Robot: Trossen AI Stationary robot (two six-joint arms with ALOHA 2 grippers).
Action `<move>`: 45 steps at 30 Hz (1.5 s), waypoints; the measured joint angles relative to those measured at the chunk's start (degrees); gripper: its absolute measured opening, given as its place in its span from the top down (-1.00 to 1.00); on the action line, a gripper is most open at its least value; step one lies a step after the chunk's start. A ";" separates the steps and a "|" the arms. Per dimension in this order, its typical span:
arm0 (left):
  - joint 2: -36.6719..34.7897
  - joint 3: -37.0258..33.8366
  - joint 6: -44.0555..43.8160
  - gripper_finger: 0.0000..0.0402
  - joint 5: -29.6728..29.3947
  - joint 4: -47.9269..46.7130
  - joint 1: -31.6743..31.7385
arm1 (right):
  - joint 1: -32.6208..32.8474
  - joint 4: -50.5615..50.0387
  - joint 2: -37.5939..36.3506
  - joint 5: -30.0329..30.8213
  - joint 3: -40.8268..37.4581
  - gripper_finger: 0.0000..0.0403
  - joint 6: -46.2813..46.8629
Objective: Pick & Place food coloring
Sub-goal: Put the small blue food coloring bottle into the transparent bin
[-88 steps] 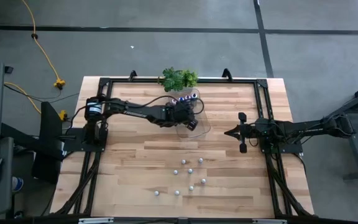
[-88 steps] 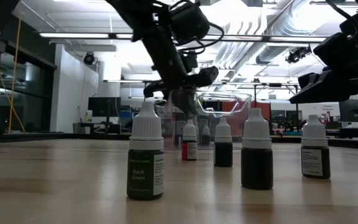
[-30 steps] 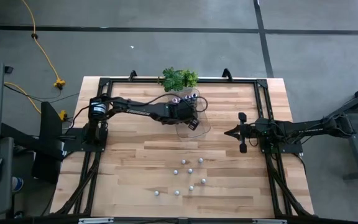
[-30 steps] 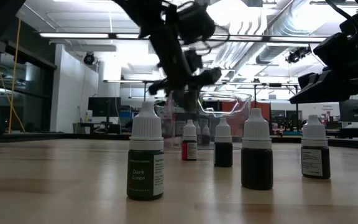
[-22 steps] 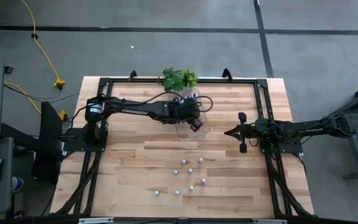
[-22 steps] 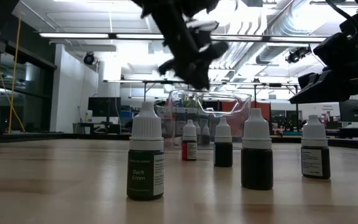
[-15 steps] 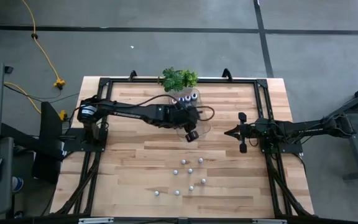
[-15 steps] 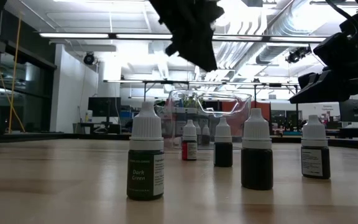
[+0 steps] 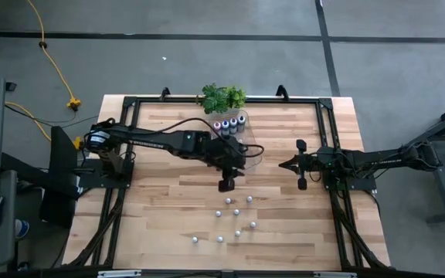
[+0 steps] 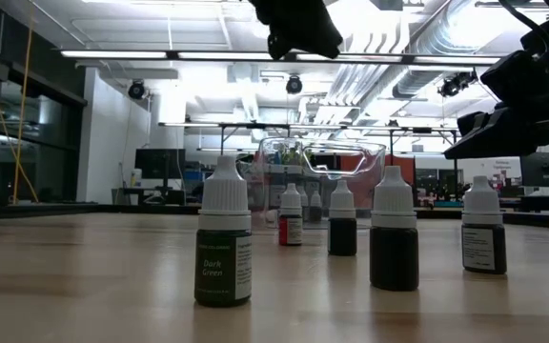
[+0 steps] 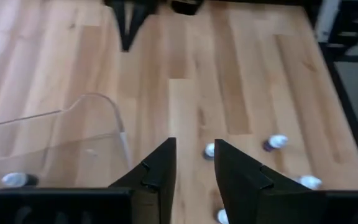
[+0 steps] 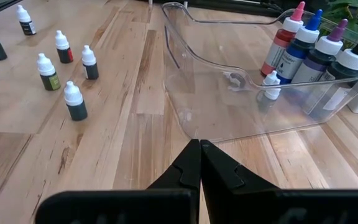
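- The left gripper [image 9: 226, 185] hangs above the tabletop [image 9: 161, 216], just off the open end of the clear tray [image 9: 247, 154] and near the farthest of the loose small bottles [image 9: 234, 215].
- In the left wrist view its fingers [image 11: 160, 171] stand a narrow gap apart with nothing between them; bare wood and small bottles on the tabletop show through the gap.
- The right gripper [image 9: 284, 164] rests low at the right side of the tabletop, well apart from the bottles; its fingers meet at the tips, empty, pointing toward the tray.
- Four larger bottles [image 12: 319, 46] stand upright in a row at the far end of the tray beside the green plant [image 9: 222, 98], long axes vertical, pointed tips up: one pink, one blue, one purple, one dark.
- One small white-capped bottle [image 12: 268, 86] stands upright inside the tray, just in front of that row.
- The other small bottles stand scattered on open wood in the near half of the tabletop, all upright with white caps up, none touching another.
- In the low view, the nearest one [image 10: 224, 233] turns a label reading "Dark Green" toward the camera.
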 joint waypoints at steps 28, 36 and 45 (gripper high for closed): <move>9.87 -8.25 5.92 -0.13 3.98 16.27 -6.66 | -0.01 0.02 0.00 0.01 0.00 1.00 0.00; 13.58 -8.18 5.90 -0.13 4.05 17.52 -6.66 | -0.01 0.03 -0.01 0.01 -0.01 1.00 0.00; 16.39 -8.17 5.42 -0.13 1.24 20.30 -6.64 | -0.02 0.06 0.01 0.01 -0.01 1.00 0.00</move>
